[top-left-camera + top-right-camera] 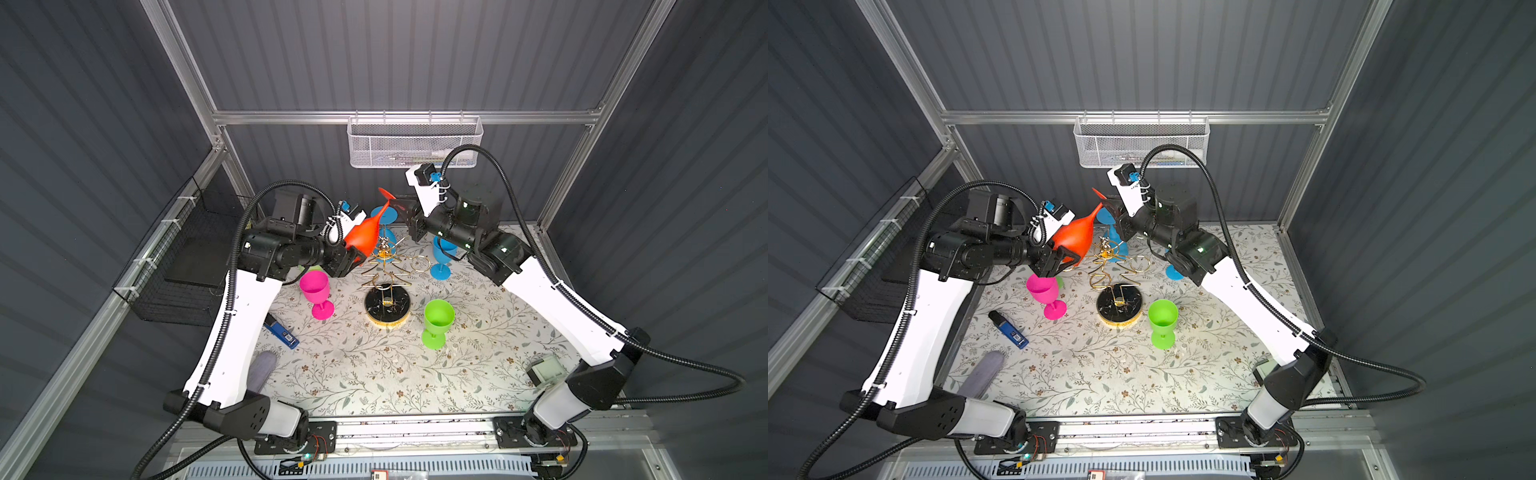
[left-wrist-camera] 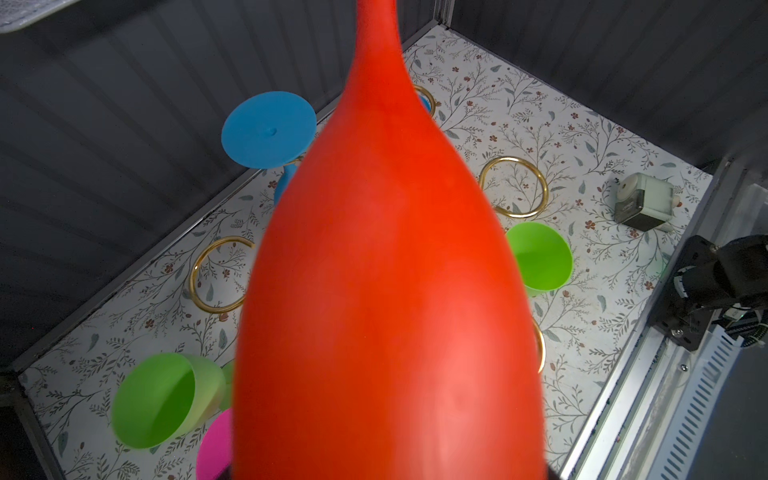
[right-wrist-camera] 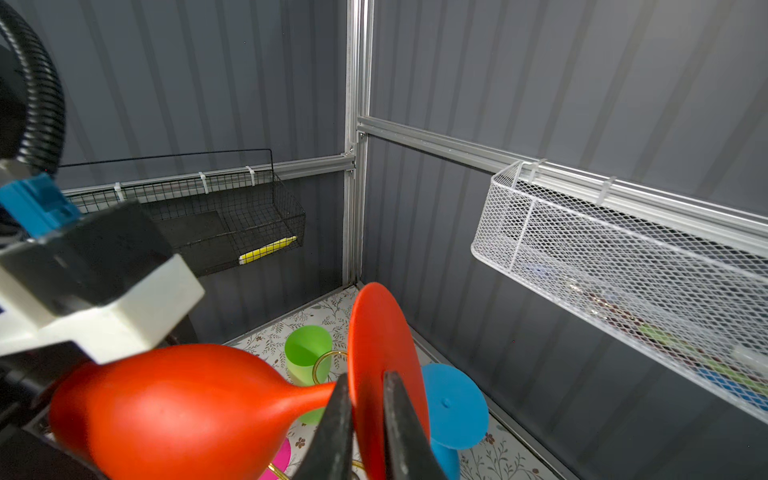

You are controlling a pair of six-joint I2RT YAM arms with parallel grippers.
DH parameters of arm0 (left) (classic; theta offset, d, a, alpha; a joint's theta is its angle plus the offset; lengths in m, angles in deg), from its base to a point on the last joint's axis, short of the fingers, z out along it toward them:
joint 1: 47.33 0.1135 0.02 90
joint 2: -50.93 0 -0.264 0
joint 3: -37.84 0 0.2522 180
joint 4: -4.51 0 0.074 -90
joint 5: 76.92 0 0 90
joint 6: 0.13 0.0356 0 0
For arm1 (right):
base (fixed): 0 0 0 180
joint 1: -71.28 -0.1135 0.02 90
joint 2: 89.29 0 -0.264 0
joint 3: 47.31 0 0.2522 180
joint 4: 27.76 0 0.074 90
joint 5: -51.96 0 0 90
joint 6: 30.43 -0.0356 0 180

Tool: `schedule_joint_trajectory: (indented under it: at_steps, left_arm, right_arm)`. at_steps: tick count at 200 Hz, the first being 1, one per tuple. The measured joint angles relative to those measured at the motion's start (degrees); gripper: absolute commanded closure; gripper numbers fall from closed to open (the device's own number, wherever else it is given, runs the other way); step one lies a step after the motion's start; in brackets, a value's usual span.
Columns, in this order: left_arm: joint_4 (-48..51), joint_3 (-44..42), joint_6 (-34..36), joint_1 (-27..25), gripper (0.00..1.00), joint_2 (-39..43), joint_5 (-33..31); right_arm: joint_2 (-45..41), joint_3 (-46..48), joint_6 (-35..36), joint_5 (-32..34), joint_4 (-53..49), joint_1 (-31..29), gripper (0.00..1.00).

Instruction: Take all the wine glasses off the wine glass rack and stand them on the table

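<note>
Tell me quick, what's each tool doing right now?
Left tool: closed on the red wine glass, gripping its bowl.
Right tool: closed on the same glass, pinching its foot.

Orange-red wine glass [image 1: 365, 237], gold rack [image 1: 384, 309], floral tablecloth [image 1: 374, 374].

In the left wrist view the orange plastic wine glass [image 2: 386, 291] fills the middle and hides most of the gold wire rack [image 2: 513, 158]; we lose the glass's rim past the edge. In the right wrist view, what lies in the white mesh basket [image 3: 623, 257] is too blurred for us to name.
</note>
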Motion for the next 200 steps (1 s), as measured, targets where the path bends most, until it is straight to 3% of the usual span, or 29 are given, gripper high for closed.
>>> schedule_joint_trajectory:
  at_steps: [22,84,168,200]
  left_arm:
    - [0.15,-0.31,-0.04,0.24,0.47,1.29,0.07]
    - [-3.15,-3.96,-0.02,0.28,0.38,3.50,0.37]
    - [-22.12,-16.06,0.02,-0.11,0.16,17.88,1.22]
    - [-28.46,-20.20,0.02,-0.37,0.12,21.00,1.22]
  right_arm:
    - [0.17,0.00,1.05,-0.85,-0.42,0.26,1.00]
    - [-0.11,-0.07,1.36,-1.31,-0.90,0.31,1.00]
    - [-4.02,2.36,-4.46,-0.55,-0.35,-0.39,1.00]
    - [-5.20,3.58,-7.69,0.15,-0.35,0.11,1.00]
